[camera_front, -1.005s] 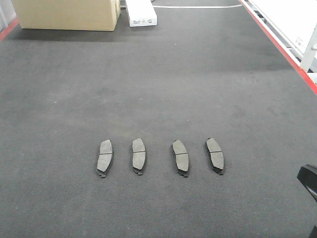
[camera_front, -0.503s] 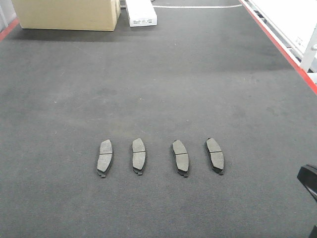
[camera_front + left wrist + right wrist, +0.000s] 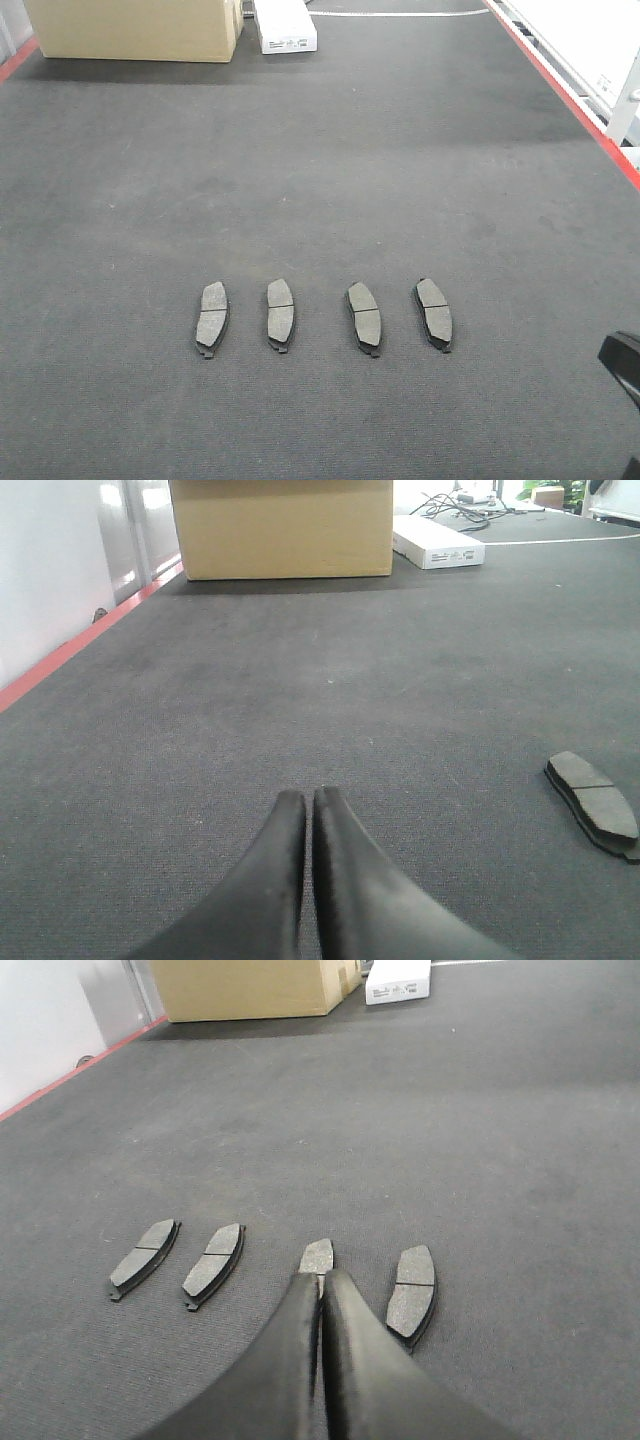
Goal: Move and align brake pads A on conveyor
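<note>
Several dark grey brake pads A lie side by side in a row on the charcoal conveyor (image 3: 320, 150), from the leftmost (image 3: 211, 318) to the rightmost (image 3: 434, 313), each lengthwise along the belt. My right gripper (image 3: 321, 1278) is shut and empty. It hovers well above the belt, off to the right of all the pads. My left gripper (image 3: 308, 795) is also shut and empty over bare belt. One pad (image 3: 592, 805) lies off to its right.
A cardboard box (image 3: 135, 28) and a flat white box (image 3: 285, 25) stand at the belt's far end. A red edge strip (image 3: 560, 90) runs along the right side, with a white frame beyond it. A black part of the right arm (image 3: 622, 362) shows at the lower right.
</note>
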Robot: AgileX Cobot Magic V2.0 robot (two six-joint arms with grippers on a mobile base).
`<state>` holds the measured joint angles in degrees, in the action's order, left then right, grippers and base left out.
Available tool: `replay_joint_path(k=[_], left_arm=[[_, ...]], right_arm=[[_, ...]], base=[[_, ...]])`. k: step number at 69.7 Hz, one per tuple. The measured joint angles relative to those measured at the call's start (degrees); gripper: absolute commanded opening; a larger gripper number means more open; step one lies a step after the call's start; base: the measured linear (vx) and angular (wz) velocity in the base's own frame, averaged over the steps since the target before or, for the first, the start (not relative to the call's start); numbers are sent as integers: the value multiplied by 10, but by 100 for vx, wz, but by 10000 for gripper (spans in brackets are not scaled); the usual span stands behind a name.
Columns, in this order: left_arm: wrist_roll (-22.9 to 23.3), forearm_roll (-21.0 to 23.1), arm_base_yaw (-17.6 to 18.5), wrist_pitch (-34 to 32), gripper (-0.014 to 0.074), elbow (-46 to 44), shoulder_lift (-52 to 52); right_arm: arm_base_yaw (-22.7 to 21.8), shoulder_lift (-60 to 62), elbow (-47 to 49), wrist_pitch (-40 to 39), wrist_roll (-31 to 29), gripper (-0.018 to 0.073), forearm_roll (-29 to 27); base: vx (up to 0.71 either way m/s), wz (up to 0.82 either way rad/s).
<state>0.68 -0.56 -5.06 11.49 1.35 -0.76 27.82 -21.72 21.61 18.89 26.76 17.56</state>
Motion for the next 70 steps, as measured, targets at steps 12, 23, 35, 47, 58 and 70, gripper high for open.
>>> replay_joint_path(k=[12,23,35,47,58,70], left_arm=[[0,0,0,0,-6,0,0],[0,0,0,0,-6,0,0],[0,1,0,0,-6,0,0],[0,1,0,0,-6,0,0],[0,1,0,0,-6,0,0],[-1,1,0,0,-6,0,0]], right_arm=[[-73,27,-68,-97,-49,-8,-19],[-162,101,-132,-118,-134,-8,-65],[-259,176,-183,-115,-246,-8,-140],[-312,222,-230,-111,-260,-8,-184],[-314,223,-232,-121,-231,-8,-184],[-315,223,-232,-122,-230,-8,-184]], base=[[0,0],[0,0],[0,0],[0,0],[0,0],[0,0]])
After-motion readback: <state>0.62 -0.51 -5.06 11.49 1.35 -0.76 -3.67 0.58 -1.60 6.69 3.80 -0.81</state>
